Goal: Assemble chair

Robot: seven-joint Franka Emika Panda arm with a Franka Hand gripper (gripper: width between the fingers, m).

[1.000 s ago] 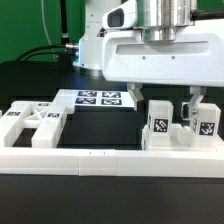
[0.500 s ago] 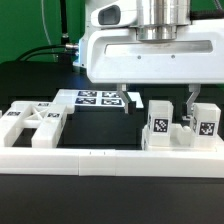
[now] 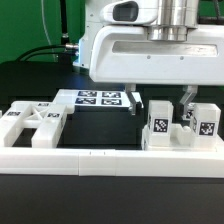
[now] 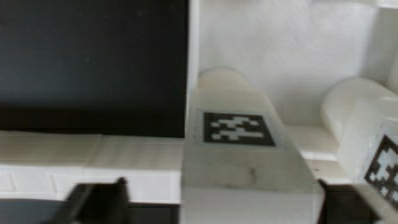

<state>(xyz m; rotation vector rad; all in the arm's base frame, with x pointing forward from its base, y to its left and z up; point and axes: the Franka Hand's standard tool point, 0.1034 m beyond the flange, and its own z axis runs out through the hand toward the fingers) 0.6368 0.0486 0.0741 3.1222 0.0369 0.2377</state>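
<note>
On the black tabletop (image 3: 30, 75), at the exterior view's right, stands a chair piece with two upright posts, each with a square tag: near post (image 3: 158, 127) and second post (image 3: 206, 124) just beside it, further right. Tool (image 3: 161, 102) hangs over the near post, released. Its fingers (image 3: 135, 102) are apart, one on each side of the post top, with a gap visible on both sides and nothing grasped. Wrist view: same near post (image 4: 235, 140) sits between the two dark fingertips (image 4: 98, 200), tag facing camera. Second post (image 4: 365, 110) is beside it, tag partly cut off by frame edge. Another chair part, the framed panel (image 3: 30, 122), lies flat at the exterior view's left, well apart from the tool. Marker board (image 3: 100, 97) lies flat further back, between panel and posts. Long white border rail (image 3: 100, 155) runs across the front, with posts and panel just behind it.
</note>
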